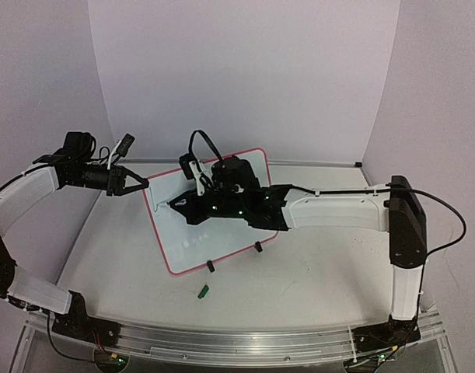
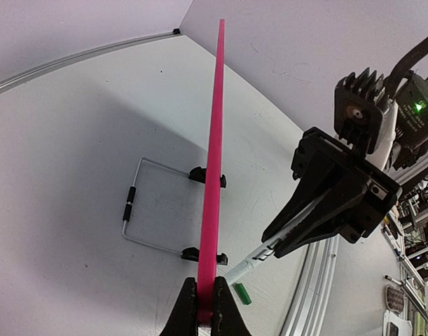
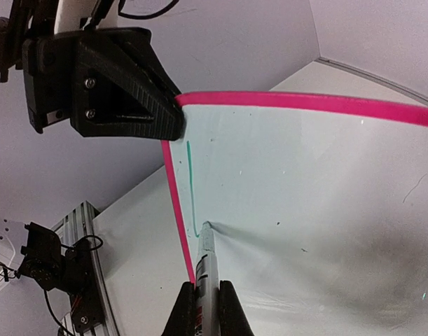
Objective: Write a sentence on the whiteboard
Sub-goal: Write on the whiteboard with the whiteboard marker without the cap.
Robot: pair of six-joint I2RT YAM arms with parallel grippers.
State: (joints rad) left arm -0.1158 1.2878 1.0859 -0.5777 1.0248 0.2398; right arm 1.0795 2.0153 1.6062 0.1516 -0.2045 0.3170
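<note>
Right wrist: left pincer clamps the whiteboard at its corner.

White-shelled links on left arm and right arm, joined by black joint housings. Black cable loops off the right elbow housing; further black leads at both wrists. Left gripper matte black, with ribbed wedge-shaped fingers and two round screw heads. Green indicator light glows on right wrist body. Black base mounts.
</note>
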